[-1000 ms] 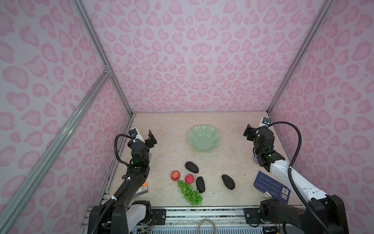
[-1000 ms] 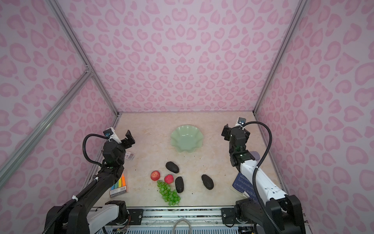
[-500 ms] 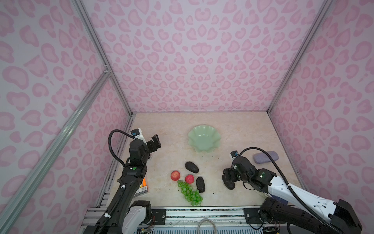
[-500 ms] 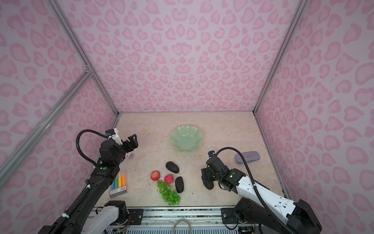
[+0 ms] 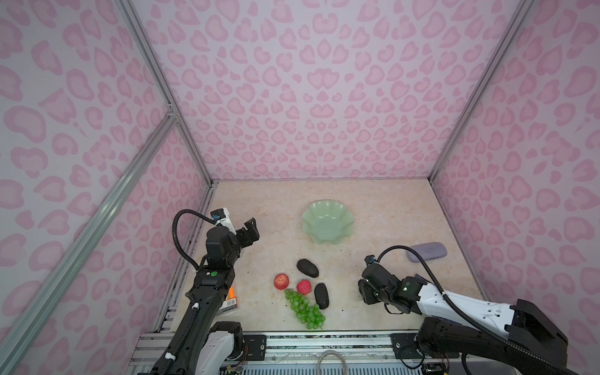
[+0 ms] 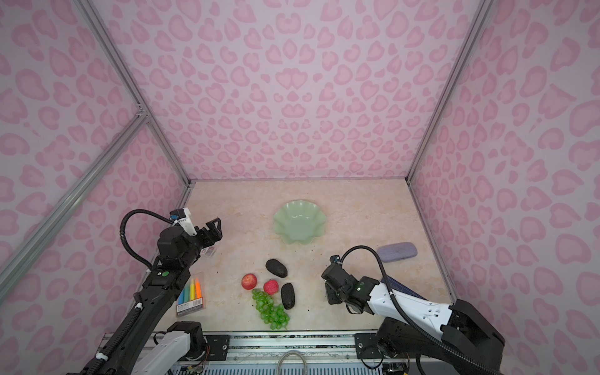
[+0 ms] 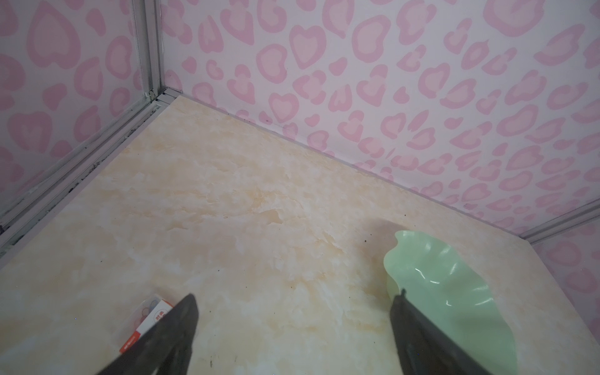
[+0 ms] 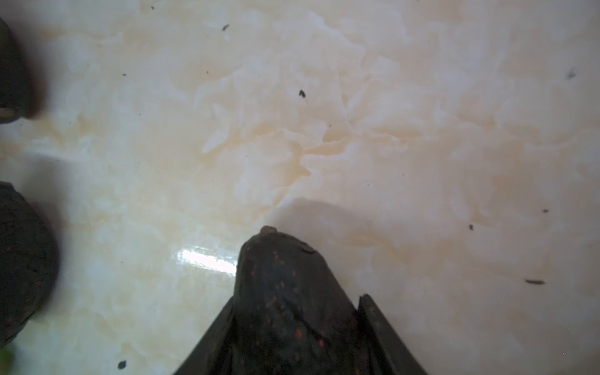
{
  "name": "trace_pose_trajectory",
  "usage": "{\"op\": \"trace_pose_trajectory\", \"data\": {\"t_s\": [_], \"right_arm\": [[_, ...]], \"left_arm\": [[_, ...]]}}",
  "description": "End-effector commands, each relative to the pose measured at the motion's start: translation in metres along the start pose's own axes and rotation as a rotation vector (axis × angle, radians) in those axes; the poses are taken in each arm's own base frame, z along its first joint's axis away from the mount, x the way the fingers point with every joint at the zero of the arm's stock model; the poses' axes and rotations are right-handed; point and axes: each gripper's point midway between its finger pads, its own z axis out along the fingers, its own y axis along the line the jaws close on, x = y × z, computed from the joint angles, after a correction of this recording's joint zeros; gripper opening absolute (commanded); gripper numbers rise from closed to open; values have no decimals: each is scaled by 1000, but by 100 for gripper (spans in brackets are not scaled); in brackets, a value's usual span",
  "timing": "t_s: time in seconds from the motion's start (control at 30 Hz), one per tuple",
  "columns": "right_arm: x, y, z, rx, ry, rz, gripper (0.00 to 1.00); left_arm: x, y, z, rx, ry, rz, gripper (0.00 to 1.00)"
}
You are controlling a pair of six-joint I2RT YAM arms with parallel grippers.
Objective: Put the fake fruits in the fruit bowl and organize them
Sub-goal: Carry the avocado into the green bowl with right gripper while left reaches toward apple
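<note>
Top views, bowl: the fruit bowl point(image 5: 307, 224) stands empty at the middle back of the table point(image 5: 389, 207), well apart from every fruit.
Top views, fruits: two avocados point(image 5: 307, 268), two red fruits point(image 5: 281, 281) and the grapes point(image 5: 305, 308) lie in one close group near the front edge. None is in the bowl yet.
Top views, right tool: the right tool point(image 5: 366, 293) is low at the table, to the right of the group. Its own wrist hides the grip from here.
Top views, left tool: the left tool point(image 6: 214, 227) hangs above the table, wide and holding nothing. I think it is kept aside so that the arms do not cross.
Top views, other things: a grey case point(image 5: 427, 251) and a marker pack point(image 6: 191, 293) lie at the sides. The print on the pack is too small to read.
Left wrist, tool: the fingers point(image 7: 186, 316) stand wide apart with only bare table between them. The bowl point(image 7: 438, 276) shows just beyond one finger.
Left wrist, writing: a small box point(image 7: 146, 321) has a red label, but its characters are too blurred to read.
Right wrist, grip: the right tool point(image 8: 297, 302) is closed on the held avocado point(image 8: 282, 279), with one finger at each long side and the narrow end pointing forward. This grip across the short width probably keeps it from slipping. I cannot tell whether it is lifted.
</note>
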Motion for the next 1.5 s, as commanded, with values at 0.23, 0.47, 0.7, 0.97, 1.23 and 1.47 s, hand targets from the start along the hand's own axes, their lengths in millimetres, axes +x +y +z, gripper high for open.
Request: {"op": "trace_pose_trajectory", "data": {"t_s": [0.23, 0.47, 0.7, 0.97, 1.23, 1.47], "right_arm": [[-99, 35, -46, 4, -249, -85, 33], [-219, 68, -41, -28, -362, -63, 33], [-275, 80, 29, -9, -289, -97, 32], [-294, 77, 92, 23, -213, -98, 33], [-284, 71, 121, 58, -157, -94, 47], [-295, 68, 105, 34, -189, -68, 72]], "left_arm": [[7, 3, -4, -10, 25, -12, 93], [17, 6, -12, -22, 71, -21, 93], [28, 7, -25, -23, 119, -31, 93], [57, 6, -34, -21, 245, -53, 89], [99, -9, -35, -31, 417, -33, 84], [140, -34, -40, 0, 521, 10, 80]]}}
